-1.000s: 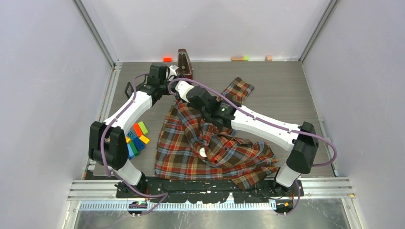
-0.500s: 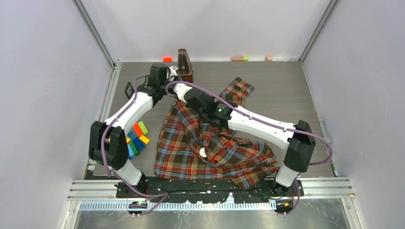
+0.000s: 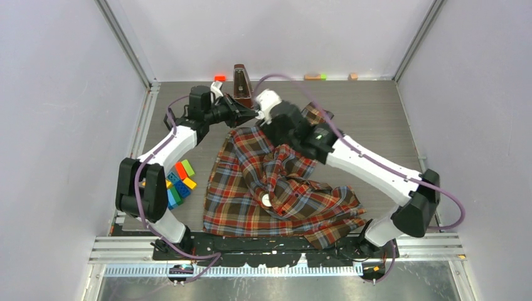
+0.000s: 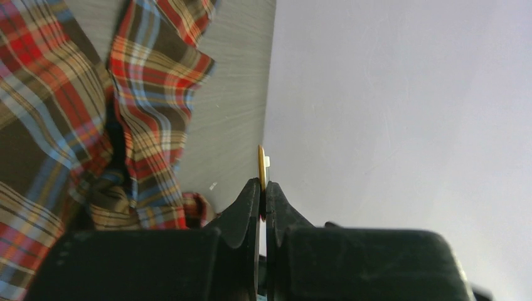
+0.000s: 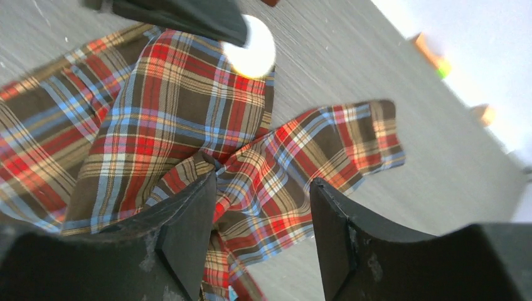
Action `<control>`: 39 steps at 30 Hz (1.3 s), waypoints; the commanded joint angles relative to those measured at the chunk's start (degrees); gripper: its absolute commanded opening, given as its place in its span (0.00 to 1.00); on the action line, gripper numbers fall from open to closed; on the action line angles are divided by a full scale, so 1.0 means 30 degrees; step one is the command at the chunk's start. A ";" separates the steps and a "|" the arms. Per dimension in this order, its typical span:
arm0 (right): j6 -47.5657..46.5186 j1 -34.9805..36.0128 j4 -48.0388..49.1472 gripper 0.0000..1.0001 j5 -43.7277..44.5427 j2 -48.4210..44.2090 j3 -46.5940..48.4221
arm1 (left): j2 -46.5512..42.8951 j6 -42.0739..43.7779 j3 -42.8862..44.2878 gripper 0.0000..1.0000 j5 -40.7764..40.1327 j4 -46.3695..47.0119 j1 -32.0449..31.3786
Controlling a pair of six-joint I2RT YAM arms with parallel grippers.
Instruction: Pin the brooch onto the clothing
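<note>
The clothing (image 3: 276,188) is a plaid shirt in red, brown and light blue, lying crumpled on the table's middle. My left gripper (image 3: 250,115) hangs above its far edge, shut on the brooch (image 4: 261,164), a thin gold-rimmed disc seen edge-on between the fingertips. In the right wrist view the brooch (image 5: 254,53) shows as a bright white round face under the left fingers (image 5: 188,19). My right gripper (image 5: 263,188) is open with nothing in it, above a shirt sleeve (image 5: 326,144). Its wrist (image 3: 285,119) sits just right of the left gripper.
Coloured toy bricks (image 3: 179,182) lie left of the shirt. A brown upright object (image 3: 243,84) stands at the back, with small blocks (image 3: 315,76) along the rear wall. A small white round thing (image 3: 266,200) rests on the shirt's middle. Walls close in on three sides.
The left gripper has shut on the brooch. The right gripper has opened, let go and begun to pull back to the right. The left wrist has turned a little.
</note>
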 commanded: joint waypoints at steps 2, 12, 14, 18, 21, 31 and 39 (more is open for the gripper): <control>0.7413 -0.4634 -0.1744 0.61 -0.8335 -0.1924 0.1183 | -0.0922 0.2921 -0.0671 0.00 0.0734 0.3364 0.0275; 1.8334 -1.1132 0.4388 0.52 -2.2506 -0.1218 -0.1431 | -0.1179 0.1909 -0.1846 0.00 0.4770 0.9428 0.0320; 1.9413 -1.1244 0.5452 0.51 -2.2971 -0.1078 -0.1758 | -0.1457 0.1921 -0.2043 0.00 0.4595 0.9499 0.0320; 2.2033 -1.1252 0.8027 0.48 -2.2593 -0.0728 -0.2458 | -0.2138 0.1760 -0.2508 0.00 0.3670 0.9798 0.0135; 2.4616 -1.1230 1.0683 0.46 -2.2317 -0.0496 -0.3370 | -0.2712 0.1722 -0.2698 0.00 0.2828 0.9878 -0.0191; 2.5864 -1.1072 1.2874 0.40 -2.2184 -0.0016 -0.3836 | -0.3427 0.0730 -0.3284 0.00 0.0958 1.0815 -0.0588; 2.6370 -1.0810 1.3996 0.36 -2.2937 0.0211 -0.3914 | -0.3315 0.0509 -0.3277 0.00 0.0503 1.1033 -0.0618</control>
